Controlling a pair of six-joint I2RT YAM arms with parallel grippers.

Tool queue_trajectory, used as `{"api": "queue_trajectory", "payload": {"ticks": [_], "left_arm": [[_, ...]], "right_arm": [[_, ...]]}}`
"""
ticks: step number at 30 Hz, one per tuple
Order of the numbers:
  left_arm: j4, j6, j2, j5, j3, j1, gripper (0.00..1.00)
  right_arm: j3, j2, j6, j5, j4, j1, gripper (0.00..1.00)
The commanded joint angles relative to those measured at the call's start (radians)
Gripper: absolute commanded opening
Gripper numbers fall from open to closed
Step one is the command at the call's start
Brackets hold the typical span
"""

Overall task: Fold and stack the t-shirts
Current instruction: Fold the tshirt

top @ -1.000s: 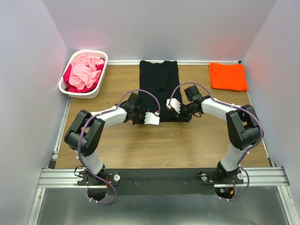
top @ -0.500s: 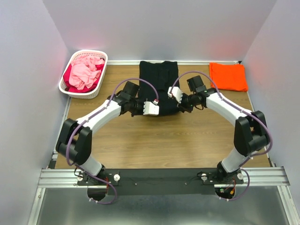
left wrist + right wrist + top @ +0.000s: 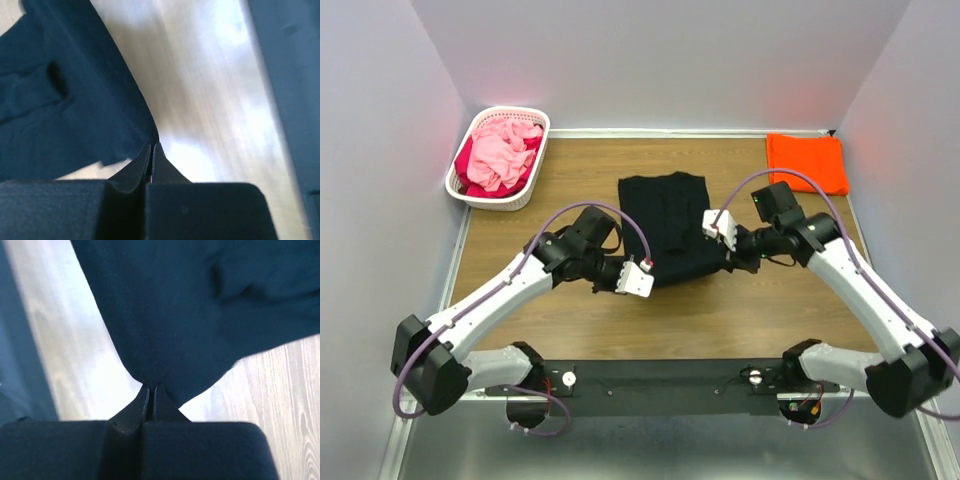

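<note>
The black t-shirt (image 3: 665, 220) lies as a long folded strip in the middle of the wooden table. My left gripper (image 3: 648, 278) is shut on its near left corner, and the left wrist view shows the cloth (image 3: 60, 100) pinched at the tips of that gripper (image 3: 151, 145). My right gripper (image 3: 725, 250) is shut on the near right corner, where the black cloth (image 3: 200, 300) runs into the tips of that gripper (image 3: 151, 386). The orange t-shirt (image 3: 807, 163) lies folded flat at the back right, away from both grippers.
A white lattice basket (image 3: 472, 190) holding pink and red clothes stands at the back left. Pale walls close in the table on the left, back and right. The arms' mounting rail (image 3: 660, 378) runs along the near edge.
Both grippers closed on the black t-shirt's near corners. Both arms then swung outward and drew the shirt away from the back wall toward the near side.
</note>
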State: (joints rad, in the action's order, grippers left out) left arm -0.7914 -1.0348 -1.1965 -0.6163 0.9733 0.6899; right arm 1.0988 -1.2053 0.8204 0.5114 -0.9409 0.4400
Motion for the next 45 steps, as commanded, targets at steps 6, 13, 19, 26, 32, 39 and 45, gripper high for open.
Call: {"api": "queue_trajectory", "payload": {"ticks": [6,13,19,26,32,39,45], "left_arm": [[-0.180,0.050,-0.135,-0.111,0.293,-0.126,0.00],[-0.149,-0.001,-0.510,-0.099,0.639,-0.302,0.00],[-0.039,0.128,-0.793,-0.050,0.778,-0.313,0.00],[0.078,0.291,-0.919,-0.020,0.705,-0.311,0.00],[0.112,0.323,-0.784,-0.062,0.423,-0.308,0.00],[0.130,0.292,-0.513,-0.125,0.160,-0.306,0.00],[0.155,0.197,-0.323,-0.145,0.094,-0.276,0.41]], "right_arm": [[0.166,-0.132,0.048,0.029,-0.110,-0.001,0.00],[0.398,-0.494,0.143,0.088,-0.079,-0.135,0.01],[0.545,-0.798,0.123,0.116,-0.075,-0.198,0.01],[0.498,-0.950,0.080,0.107,0.025,-0.198,0.00],[0.351,-0.892,0.062,0.119,0.083,-0.144,0.01],[0.121,-0.692,-0.027,0.214,0.091,-0.087,0.03],[0.097,-0.522,-0.191,0.294,0.041,-0.089,0.59]]}}
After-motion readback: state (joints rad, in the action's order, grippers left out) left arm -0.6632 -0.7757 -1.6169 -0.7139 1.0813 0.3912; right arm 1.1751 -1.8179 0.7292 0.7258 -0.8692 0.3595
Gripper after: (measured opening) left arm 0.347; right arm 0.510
